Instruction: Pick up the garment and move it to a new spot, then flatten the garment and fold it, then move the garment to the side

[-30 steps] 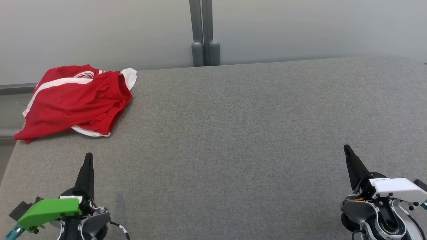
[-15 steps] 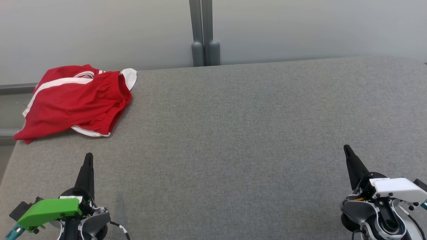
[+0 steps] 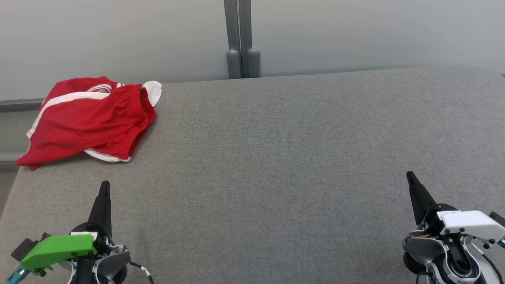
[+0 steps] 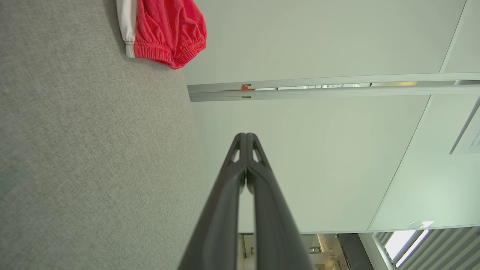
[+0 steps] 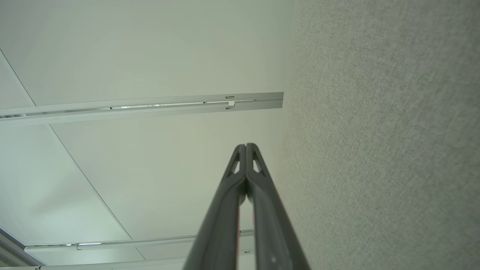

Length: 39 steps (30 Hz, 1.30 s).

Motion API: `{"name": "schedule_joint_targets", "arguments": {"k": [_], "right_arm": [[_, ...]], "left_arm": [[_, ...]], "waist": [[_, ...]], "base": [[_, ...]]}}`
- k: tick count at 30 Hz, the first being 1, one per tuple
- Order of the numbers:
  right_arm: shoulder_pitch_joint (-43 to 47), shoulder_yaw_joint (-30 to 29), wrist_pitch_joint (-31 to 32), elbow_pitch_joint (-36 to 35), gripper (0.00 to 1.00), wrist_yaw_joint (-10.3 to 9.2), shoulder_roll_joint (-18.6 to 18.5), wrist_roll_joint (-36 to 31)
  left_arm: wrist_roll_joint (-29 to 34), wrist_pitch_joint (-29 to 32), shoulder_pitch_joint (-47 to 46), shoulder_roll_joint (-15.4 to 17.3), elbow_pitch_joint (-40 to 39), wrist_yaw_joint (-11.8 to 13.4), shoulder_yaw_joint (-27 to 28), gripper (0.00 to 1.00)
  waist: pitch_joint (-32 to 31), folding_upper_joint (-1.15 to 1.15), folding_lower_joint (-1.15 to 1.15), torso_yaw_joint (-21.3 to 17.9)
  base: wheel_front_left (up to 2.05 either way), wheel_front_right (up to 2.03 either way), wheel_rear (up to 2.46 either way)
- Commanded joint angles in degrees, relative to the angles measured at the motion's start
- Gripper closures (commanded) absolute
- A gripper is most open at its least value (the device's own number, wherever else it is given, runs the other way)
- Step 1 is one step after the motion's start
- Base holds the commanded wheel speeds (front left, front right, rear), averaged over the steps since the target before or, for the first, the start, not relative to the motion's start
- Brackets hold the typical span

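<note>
The garment (image 3: 88, 120) is a pair of red shorts with white stripes, lying in a loose folded heap at the far left corner of the grey table (image 3: 284, 157); its elastic hem (image 4: 165, 33) also shows in the left wrist view. My left gripper (image 3: 104, 185) rests near the front left edge, shut and empty, well short of the garment. At the front right, my right gripper (image 3: 410, 175) is also shut and holds nothing. Each wrist view shows its own gripper, left (image 4: 246, 135) and right (image 5: 246, 145), with the two fingers pressed together.
A pale wall with a grey vertical post (image 3: 240, 39) stands behind the table's far edge. The table's left edge runs just beside the garment, which partly overhangs it. Grey felt covers the whole tabletop.
</note>
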Motion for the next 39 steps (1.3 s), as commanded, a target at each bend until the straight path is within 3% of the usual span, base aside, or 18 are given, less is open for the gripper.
{"name": "schedule_joint_targets", "arguments": {"k": [1, 22, 23, 39], "right_arm": [[-0.34, -0.01, 0.11, -0.25, 1.00, 0.05, -0.04, -0.22], [-0.35, -0.01, 0.11, -0.25, 1.00, 0.05, -0.04, -0.22], [0.01, 0.02, -0.02, 0.02, 0.00, 0.00, 0.00, -0.01], [1.70, 2.76, -3.62, 1.01, 0.00, 0.00, 0.39, -2.62]], "left_arm": [[0.01, 0.13, -0.76, 0.35, 0.00, -0.32, 0.08, 1.00], [0.01, 0.13, -0.76, 0.36, 0.00, -0.32, 0.08, 1.00], [0.01, -0.02, 0.01, 0.00, 0.01, 0.01, -0.02, 0.00], [2.68, -3.61, 2.41, -0.26, 0.24, 0.19, -2.00, 0.00]], "waist": [[0.00, 0.00, 0.00, 0.00], [0.00, 0.00, 0.00, 0.00], [0.00, 0.00, 0.00, 0.00], [0.04, 0.00, 0.00, -0.01]], "base": [[0.00, 0.00, 0.00], [0.00, 0.00, 0.00], [0.00, 0.00, 0.00], [0.00, 0.00, 0.00]]}}
